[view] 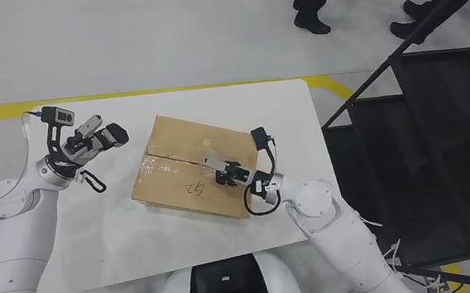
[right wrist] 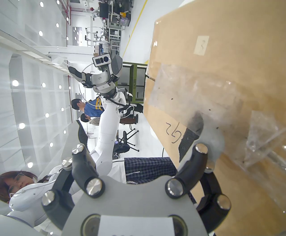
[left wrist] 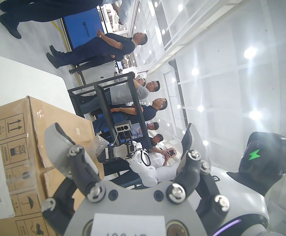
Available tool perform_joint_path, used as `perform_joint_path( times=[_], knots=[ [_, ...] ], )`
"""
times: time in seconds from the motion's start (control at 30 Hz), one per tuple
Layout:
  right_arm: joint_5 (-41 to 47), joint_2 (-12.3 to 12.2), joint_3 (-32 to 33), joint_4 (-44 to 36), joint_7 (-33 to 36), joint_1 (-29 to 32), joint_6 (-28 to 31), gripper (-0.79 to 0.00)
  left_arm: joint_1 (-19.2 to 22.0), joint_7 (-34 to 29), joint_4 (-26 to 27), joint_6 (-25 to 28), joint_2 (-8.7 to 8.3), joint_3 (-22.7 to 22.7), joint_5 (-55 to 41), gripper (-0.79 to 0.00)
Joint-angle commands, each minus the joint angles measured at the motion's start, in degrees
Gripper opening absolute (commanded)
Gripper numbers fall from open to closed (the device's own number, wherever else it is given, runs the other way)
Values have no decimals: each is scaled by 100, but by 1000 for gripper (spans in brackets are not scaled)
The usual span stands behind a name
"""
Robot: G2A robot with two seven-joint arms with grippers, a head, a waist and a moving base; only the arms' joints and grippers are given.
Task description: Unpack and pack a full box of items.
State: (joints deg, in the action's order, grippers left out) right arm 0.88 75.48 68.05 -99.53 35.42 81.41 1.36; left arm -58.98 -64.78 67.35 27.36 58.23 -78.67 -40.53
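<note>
a closed brown cardboard box [view: 177,147] sat mid-way across a white table [view: 85,249]. glossy clear tape [right wrist: 178,96] sealed its flat top, wrinkled and lifting at one end. the right gripper [view: 223,172] was over the lid with its fingers spread, one lying against the taped seam. the left gripper [view: 105,133] hung just beside the box, spread and empty. the box looked stiff and probably heavy if full. the loose tape end seemed the likeliest place to pinch.
</note>
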Motion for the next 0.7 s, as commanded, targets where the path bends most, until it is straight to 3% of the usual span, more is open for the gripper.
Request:
perform_joint_path(
  times=[0.0,0.2,0.57,0.67],
  knots=[
    [140,-5,15,4,41,8,14,0,-27,28,7,31,3,-18,-12,0],
    [387,-64,146,-193,533,41,439,0,-127,98,104,73,5,-63,15,0],
    [387,-64,146,-193,533,41,439,0,-144,120,122,71,6,-71,37,0],
    [387,-64,146,-193,533,41,439,0,-184,373,86,-170,16,24,287,0]
  ],
)
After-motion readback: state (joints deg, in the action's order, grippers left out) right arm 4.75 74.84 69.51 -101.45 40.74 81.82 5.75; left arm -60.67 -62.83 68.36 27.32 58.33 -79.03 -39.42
